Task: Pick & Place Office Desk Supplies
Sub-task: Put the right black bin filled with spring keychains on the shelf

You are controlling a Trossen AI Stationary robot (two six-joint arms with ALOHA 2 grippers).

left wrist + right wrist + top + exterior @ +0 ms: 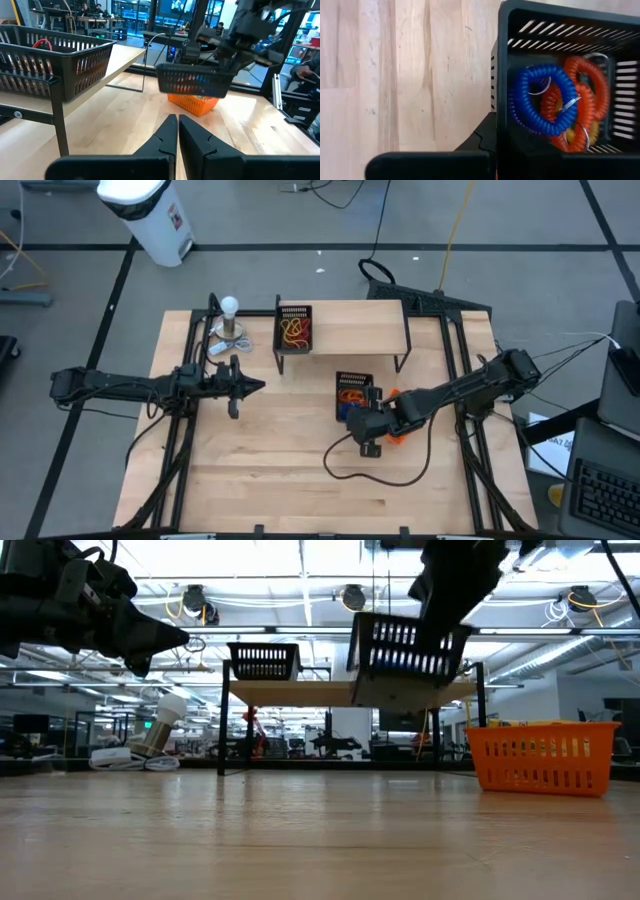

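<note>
No writing can be read anywhere. The right gripper is clamped on the rim of a black mesh basket, holding it in the air above the table; inside lie blue and orange coil loops (with metal rings). An orange basket sits just beside it. The left gripper, fingers closed together on nothing, hovers well apart, near a white ball on a stand. Another black basket with red and yellow loops stands on a low shelf.

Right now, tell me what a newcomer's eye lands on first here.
The right end effector holds a black mesh tray in the air above the table, blue and orange coil loops inside. Beside it, an orange basket sits on the wood. The left end effector waits shut, mid-table.
</note>
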